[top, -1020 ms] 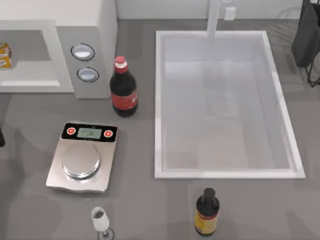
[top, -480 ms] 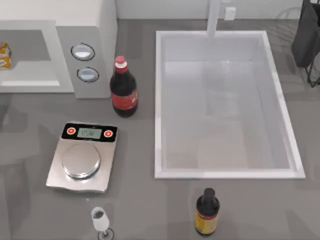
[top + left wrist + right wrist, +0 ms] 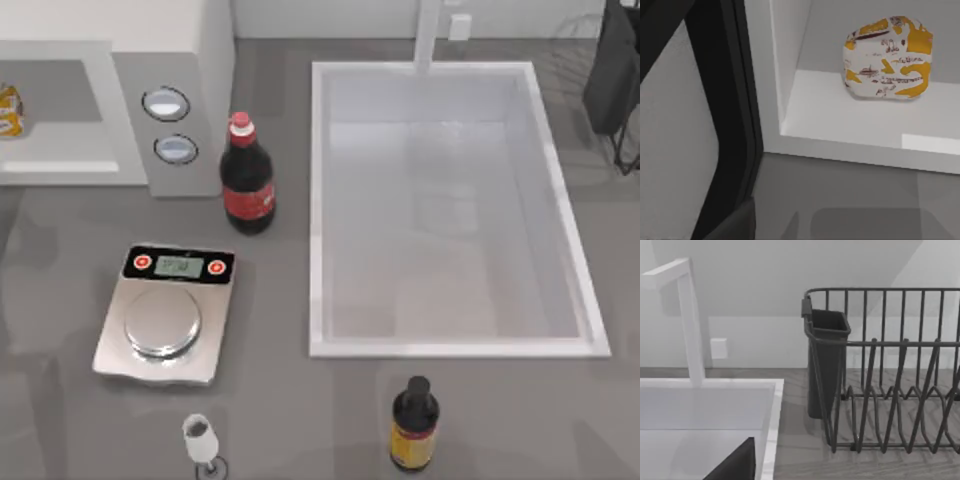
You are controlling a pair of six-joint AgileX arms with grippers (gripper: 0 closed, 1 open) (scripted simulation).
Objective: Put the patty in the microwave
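Note:
The patty (image 3: pixel 8 110), an orange-tan lump with whitish patches, lies inside the pale cavity of the white microwave (image 3: pixel 190 60) at the table's far left. In the left wrist view the patty (image 3: pixel 887 57) rests on the cavity floor near the back wall, and the microwave (image 3: pixel 840 120) has its black door (image 3: pixel 725 100) swung open beside it. A dark part of my left gripper (image 3: pixel 732 225) sits outside the cavity, apart from the patty. A dark part of my right gripper (image 3: pixel 735 465) shows at the bottom of the right wrist view, in front of the sink's right edge.
A red-labelled cola bottle (image 3: pixel 247 180) stands just right of the microwave's button panel. In front lie a steel scale (image 3: pixel 165 315), a small glass (image 3: pixel 200 440) and a yellow-labelled dark bottle (image 3: pixel 414 425). A white sink (image 3: pixel 318 200) fills the middle, with a dish rack (image 3: pixel 890 370) at the far right.
A dark bit of the left arm at the top view's left edge has slipped out of the picture, and the shadows there have shifted. The patty has not moved.

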